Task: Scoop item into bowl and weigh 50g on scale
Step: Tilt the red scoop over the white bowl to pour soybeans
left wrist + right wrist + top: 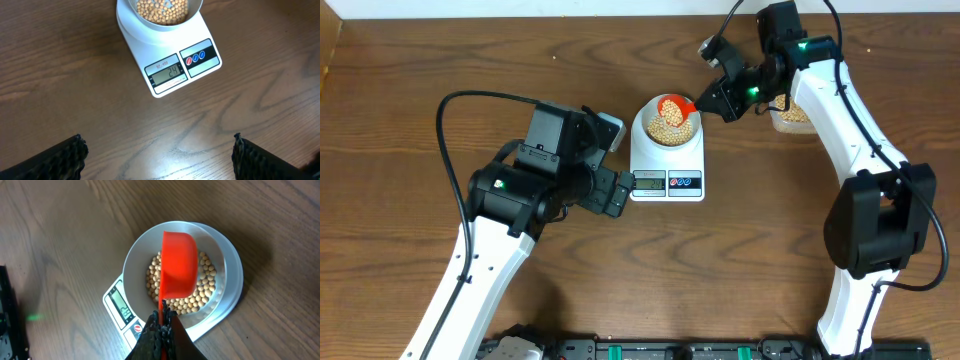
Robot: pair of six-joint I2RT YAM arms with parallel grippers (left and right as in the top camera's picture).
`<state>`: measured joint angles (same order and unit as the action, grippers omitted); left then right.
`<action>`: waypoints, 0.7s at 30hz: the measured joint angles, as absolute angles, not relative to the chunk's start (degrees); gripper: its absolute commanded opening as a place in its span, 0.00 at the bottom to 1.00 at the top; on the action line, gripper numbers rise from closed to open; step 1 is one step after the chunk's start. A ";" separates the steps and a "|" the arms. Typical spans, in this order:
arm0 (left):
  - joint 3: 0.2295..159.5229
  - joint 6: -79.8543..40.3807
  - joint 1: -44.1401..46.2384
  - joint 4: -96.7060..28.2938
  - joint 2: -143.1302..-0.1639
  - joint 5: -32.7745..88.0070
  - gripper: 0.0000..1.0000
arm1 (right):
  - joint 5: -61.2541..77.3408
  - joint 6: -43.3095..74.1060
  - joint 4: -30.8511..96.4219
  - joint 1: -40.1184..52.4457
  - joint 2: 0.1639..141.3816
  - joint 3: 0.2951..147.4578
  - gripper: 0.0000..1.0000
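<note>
The pale bowl [667, 124] stands on the white scale [667, 183] at the table's middle and holds tan beans [666, 128]. My right gripper [718, 97] is shut on the handle of an orange-red scoop [674, 106], which carries beans over the bowl. In the right wrist view the scoop [179, 265] shows its underside above the beans [201, 291] in the bowl [229, 264], gripper [162, 322] shut on its handle. My left gripper [613, 190] is open and empty, just left of the scale's display. The left wrist view shows the display [166, 74] reading 24, the bowl [161, 21], and open fingers [159, 154].
A clear tub with beans [790, 115] stands at the right behind my right arm. A small pale camera sits on the left arm, left of the scale. Three round buttons [195, 56] sit right of the display.
</note>
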<state>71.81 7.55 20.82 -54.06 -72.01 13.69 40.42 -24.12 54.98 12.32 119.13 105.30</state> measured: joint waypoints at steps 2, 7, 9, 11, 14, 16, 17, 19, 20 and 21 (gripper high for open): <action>71.81 7.55 20.82 -54.06 -72.01 13.67 0.95 | 40.25 -24.12 54.98 12.36 119.13 105.30 0.01; 71.81 7.57 20.82 -54.06 -72.01 13.67 0.95 | 40.01 -24.14 54.72 12.82 119.13 105.30 0.01; 71.81 7.57 20.82 -54.06 -72.01 13.67 0.95 | 40.01 -24.14 54.74 13.17 119.13 105.30 0.01; 71.81 7.57 20.82 -54.06 -72.01 13.69 0.95 | 39.99 -24.12 54.74 13.47 119.13 105.30 0.01; 71.81 7.57 20.82 -54.06 -72.01 13.67 0.95 | 39.86 -24.14 54.76 13.80 119.13 105.32 0.01; 71.81 7.55 20.82 -54.06 -72.01 13.67 0.95 | 39.77 -24.14 54.76 13.87 119.13 105.41 0.01; 71.81 7.57 20.82 -54.06 -72.01 13.67 0.95 | 39.72 -24.12 54.76 13.96 119.13 105.49 0.01; 71.81 7.57 20.82 -54.06 -72.01 13.67 0.95 | 39.53 -24.14 54.76 13.96 119.13 105.69 0.01; 71.81 7.55 20.82 -54.06 -72.01 13.67 0.95 | 39.38 -24.12 54.74 13.96 119.13 105.73 0.01; 71.81 7.57 20.82 -54.06 -72.01 13.67 0.95 | 39.24 -24.14 54.78 13.96 119.11 105.80 0.01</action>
